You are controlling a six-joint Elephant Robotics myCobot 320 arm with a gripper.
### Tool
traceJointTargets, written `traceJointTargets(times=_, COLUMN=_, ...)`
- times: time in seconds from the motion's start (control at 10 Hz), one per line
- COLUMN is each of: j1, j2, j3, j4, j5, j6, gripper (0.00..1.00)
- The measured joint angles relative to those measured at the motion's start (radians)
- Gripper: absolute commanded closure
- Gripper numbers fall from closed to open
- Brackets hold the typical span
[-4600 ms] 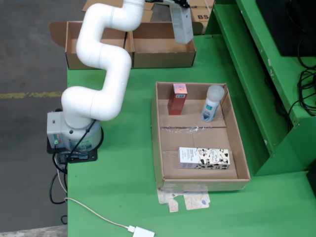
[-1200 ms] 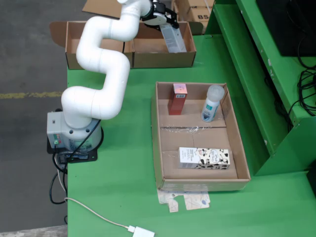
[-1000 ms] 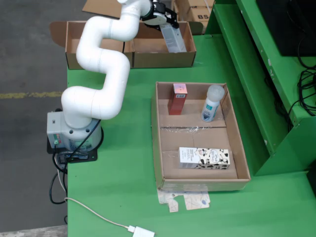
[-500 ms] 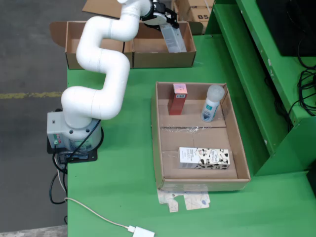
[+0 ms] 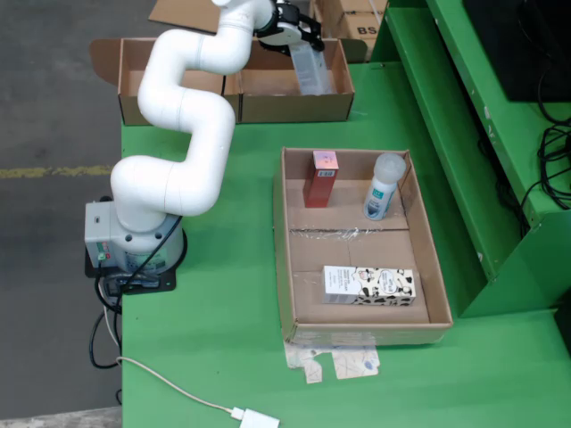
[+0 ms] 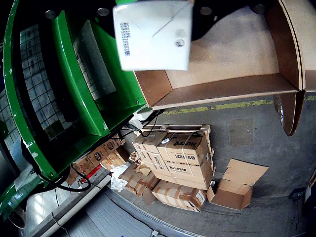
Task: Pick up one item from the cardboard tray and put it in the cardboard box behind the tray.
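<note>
In the fixed view my gripper [image 5: 308,40] is at the top, over the cardboard box [image 5: 335,102] behind the tray. It is shut on a pale carton [image 5: 312,69] that hangs tilted into the box's right half. In the wrist view the carton's white end [image 6: 152,34] fills the top centre, with the box's inside [image 6: 232,54] behind it. The cardboard tray [image 5: 284,267] holds a red box [image 5: 321,178], a white bottle [image 5: 384,186] and a cow-patterned carton [image 5: 369,285].
A green shelf frame [image 5: 464,134] runs along the right of the table. The arm's base [image 5: 134,241] stands at the left edge with cables. A white cable and plug [image 5: 254,417] lie at the front. Stacked cartons [image 6: 173,163] sit on the floor beyond.
</note>
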Motion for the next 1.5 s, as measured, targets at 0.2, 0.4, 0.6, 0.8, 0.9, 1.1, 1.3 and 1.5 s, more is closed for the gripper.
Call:
traceJointTargets(times=0.2, j1=0.0, j2=0.0, j3=0.0, j4=0.002, j5=-0.001, j6=0.0, gripper=0.1)
traceJointTargets(times=0.4, j1=0.0, j2=0.0, j3=0.0, j4=0.002, j5=-0.001, j6=0.0, gripper=0.0)
traceJointTargets(times=0.6, j1=0.0, j2=0.0, j3=0.0, j4=0.002, j5=-0.001, j6=0.0, gripper=0.0)
traceJointTargets(times=0.8, j1=0.0, j2=0.0, j3=0.0, j4=0.002, j5=-0.001, j6=0.0, gripper=0.0)
traceJointTargets(times=0.9, j1=0.0, j2=0.0, j3=0.0, j4=0.002, j5=-0.001, j6=0.0, gripper=0.0)
traceJointTargets(times=1.1, j1=0.0, j2=0.0, j3=0.0, j4=0.002, j5=-0.001, j6=0.0, gripper=0.0)
traceJointTargets(times=1.3, j1=0.0, j2=0.0, j3=0.0, j4=0.002, j5=-0.001, j6=0.0, gripper=0.0)
traceJointTargets(times=1.5, j1=0.0, j2=0.0, j3=0.0, j4=0.002, j5=-0.001, j6=0.0, gripper=0.0)
